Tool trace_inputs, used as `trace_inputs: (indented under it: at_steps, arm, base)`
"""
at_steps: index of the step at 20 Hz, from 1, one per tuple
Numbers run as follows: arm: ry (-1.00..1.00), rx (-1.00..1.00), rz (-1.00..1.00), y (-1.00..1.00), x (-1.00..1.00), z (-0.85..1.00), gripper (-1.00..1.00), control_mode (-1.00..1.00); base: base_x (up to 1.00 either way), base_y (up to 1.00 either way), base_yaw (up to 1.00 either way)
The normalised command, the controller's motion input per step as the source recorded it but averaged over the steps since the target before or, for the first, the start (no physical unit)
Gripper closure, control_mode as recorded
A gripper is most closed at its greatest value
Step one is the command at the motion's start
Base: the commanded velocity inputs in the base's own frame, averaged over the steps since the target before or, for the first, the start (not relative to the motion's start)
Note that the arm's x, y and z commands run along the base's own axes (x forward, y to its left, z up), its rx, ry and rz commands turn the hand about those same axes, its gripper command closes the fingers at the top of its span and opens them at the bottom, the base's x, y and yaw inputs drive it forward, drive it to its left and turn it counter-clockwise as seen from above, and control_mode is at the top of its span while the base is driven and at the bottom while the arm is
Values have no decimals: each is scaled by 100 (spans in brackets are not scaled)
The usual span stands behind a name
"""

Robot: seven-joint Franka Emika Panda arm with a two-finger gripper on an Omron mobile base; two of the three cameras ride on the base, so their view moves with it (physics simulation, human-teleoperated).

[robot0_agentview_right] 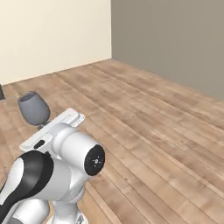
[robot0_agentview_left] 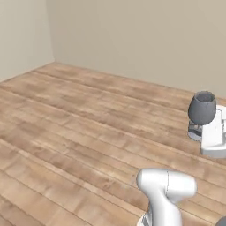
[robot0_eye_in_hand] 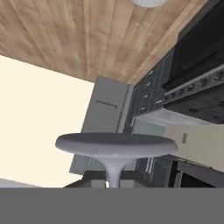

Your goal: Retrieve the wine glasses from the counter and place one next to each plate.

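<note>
Wine glass (robot0_eye_in_hand: 114, 148) stem pinched in gripper (robot0_eye_in_hand: 113, 183) | step: carrying over wooden floor (robot0_agentview_left: 79, 123) | next: reach a plate, set beside it.

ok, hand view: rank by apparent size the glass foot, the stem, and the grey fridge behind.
1. Glass foot, widest, but nearest the camera, so inflated.
2. Fridge, looks smaller only because it is far off.
3. Stem, thinnest, between the fingers.
</note>
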Motion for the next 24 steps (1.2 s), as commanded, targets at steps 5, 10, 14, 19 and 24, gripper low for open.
trace_inputs:
  at_steps: [5, 10, 14, 19, 24]
  arm:
    - [0, 0, 0, 0, 0, 0, 100, 100]
    - [0, 0, 0, 0, 0, 0, 100, 100]
    - [0, 0, 0, 0, 0, 0, 100, 100]
    - [0, 0, 0, 0, 0, 0, 100, 100]
    - [0, 0, 0, 0, 0, 0, 100, 100]
  base:
    - [0, -24, -87]
    - [1, -11, -89]
    - [47, 25, -78]
    - [99, 58, -53]
    - [100, 60, -37]
